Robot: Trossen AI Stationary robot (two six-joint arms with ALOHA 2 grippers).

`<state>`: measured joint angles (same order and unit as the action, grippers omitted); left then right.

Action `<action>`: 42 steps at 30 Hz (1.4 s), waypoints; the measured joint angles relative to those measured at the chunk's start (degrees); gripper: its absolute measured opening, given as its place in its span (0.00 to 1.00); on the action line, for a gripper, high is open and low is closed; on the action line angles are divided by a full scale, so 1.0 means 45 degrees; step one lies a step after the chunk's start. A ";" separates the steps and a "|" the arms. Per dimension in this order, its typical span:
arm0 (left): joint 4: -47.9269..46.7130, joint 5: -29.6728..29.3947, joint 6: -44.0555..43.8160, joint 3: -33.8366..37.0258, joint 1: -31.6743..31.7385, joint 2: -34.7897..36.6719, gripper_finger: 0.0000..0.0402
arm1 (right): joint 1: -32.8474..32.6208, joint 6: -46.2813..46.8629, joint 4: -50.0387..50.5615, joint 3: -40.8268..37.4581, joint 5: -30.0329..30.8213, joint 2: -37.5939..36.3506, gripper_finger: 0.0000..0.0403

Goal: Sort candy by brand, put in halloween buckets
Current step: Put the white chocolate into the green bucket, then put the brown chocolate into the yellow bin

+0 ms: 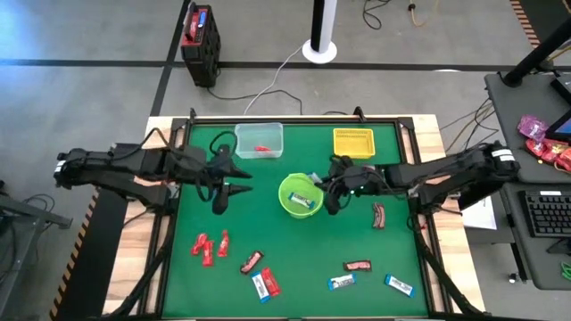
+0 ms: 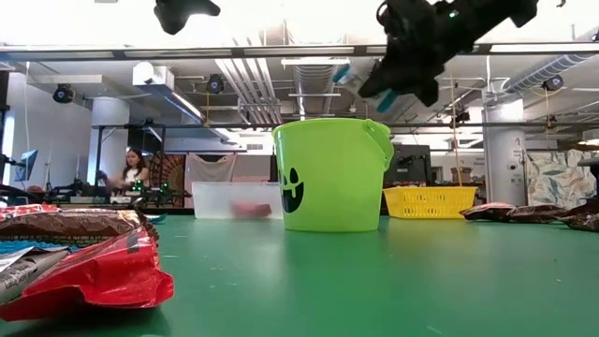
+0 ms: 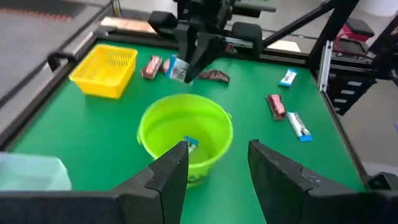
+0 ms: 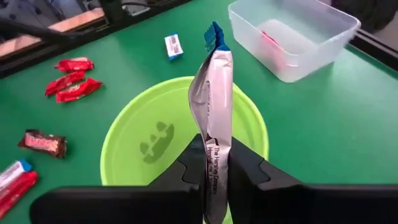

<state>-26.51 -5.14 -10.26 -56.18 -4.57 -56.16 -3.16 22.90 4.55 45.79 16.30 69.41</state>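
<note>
Right tool [image 4: 214,165] clamped on a blue-and-white wrapped candy bar [image 4: 214,106], held above the lime-green round plastic bucket with a jack-o'-lantern face [image 1: 299,194]; bar not yet released. Left tool [image 3: 214,163] is moving with fingers apart and empty, just beside the green bucket on its left. Done so far: one blue-and-white bar [image 3: 189,144] already lies inside the green bucket, and at least one red-wrapped bar [image 1: 262,149] sits in the clear plastic rectangular box [image 1: 259,139]. The yellow mesh-sided square basket [image 1: 353,142] appears to hold nothing. Left on the green bench [image 1: 303,259]: three red bars [image 1: 210,245], another red one and a dark brown bar [image 1: 252,262] near the front, more brown bars [image 1: 378,214] to the right, several blue-and-white bars [image 1: 399,285]. Judgement: sorting is early; most candy remains out.
</note>
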 joint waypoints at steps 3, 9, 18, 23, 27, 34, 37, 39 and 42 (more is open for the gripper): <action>-0.0475 -0.0730 -0.0910 0.0003 -0.0826 -0.0003 0.38 | 0.0005 -0.0172 -0.0391 -0.0002 -0.0108 0.0527 0.11; -0.0707 -0.1784 -0.2582 0.0019 -0.2354 -0.0005 0.38 | 0.0010 0.0000 -0.0520 -0.0007 -0.0182 0.1262 0.25; -0.0691 -0.3119 -0.5481 0.0019 -0.4223 -0.0510 0.38 | -0.0077 -0.0060 -0.0408 -0.0007 -0.0278 0.0683 0.44; -0.0698 -0.3120 -0.7028 0.0019 -0.5059 -0.1877 0.38 | -0.0873 -0.0104 -0.0082 -0.0007 -0.0629 -0.0318 0.45; -0.0833 -0.3115 -0.8109 0.0019 -0.5532 -0.3197 0.38 | -0.2001 -0.0099 0.0141 -0.0007 -0.0622 -0.0683 0.44; -0.1043 -0.3080 -0.8895 0.0019 -0.6274 -0.5561 0.38 | -0.3233 -0.0215 0.0611 0.0202 0.0247 -0.0659 0.44; -0.1036 -0.3063 -0.8883 0.0019 -0.6529 -0.6481 0.39 | -0.3332 -0.0222 0.0961 0.0427 0.0831 -0.0532 0.45; -0.0984 -0.3071 -0.8895 0.0019 -0.6632 -0.6996 0.41 | -0.3332 -0.0225 0.1083 0.0490 0.1057 -0.0466 0.46; -0.0880 -0.3076 -0.9095 0.0015 -0.6768 -0.7641 0.45 | -0.3332 -0.0220 0.1047 0.0566 0.1071 -0.0400 0.48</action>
<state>-30.47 -18.98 -51.18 -56.12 -35.02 -90.54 -18.15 21.91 9.26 48.34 21.12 67.61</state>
